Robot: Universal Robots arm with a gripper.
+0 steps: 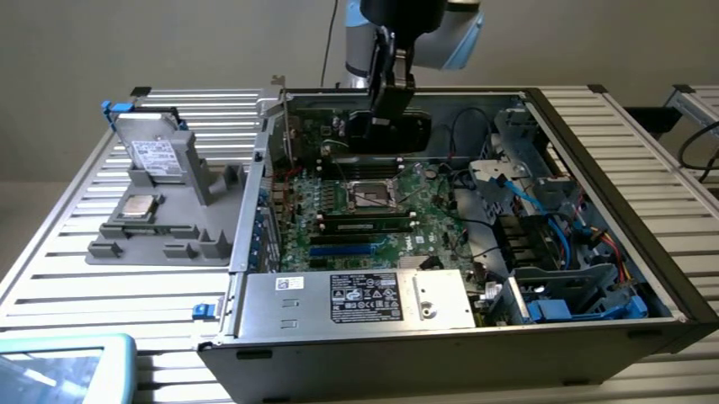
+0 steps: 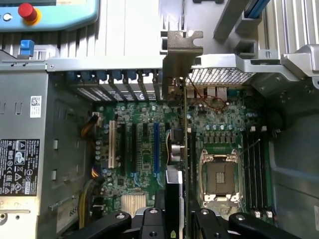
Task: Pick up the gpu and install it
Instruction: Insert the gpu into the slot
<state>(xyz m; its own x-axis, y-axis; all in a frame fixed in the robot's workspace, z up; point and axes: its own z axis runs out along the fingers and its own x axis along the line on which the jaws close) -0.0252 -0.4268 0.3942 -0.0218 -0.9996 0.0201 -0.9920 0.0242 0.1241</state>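
Observation:
My gripper (image 1: 386,99) is shut on the gpu (image 1: 389,133), a card whose black side faces the exterior camera. It hangs inside the open computer case (image 1: 629,210), above the far part of the green motherboard (image 1: 359,215). In the wrist view the gpu (image 2: 180,62) is seen edge-on, its silver end bracket held up above the case's rear slot wall. The card's thin edge runs back between the fingers of my gripper (image 2: 177,215). It sits over the motherboard (image 2: 142,164), between the blue slot (image 2: 156,149) and the CPU socket (image 2: 219,177).
A grey fixture (image 1: 163,227) at the exterior view's left holds a silver drive (image 1: 151,156) and a chip (image 1: 141,206). The power supply (image 1: 359,299) fills the case's near end, and cables (image 1: 540,202) crowd its right side. A teach pendant (image 1: 62,366) lies at the near left.

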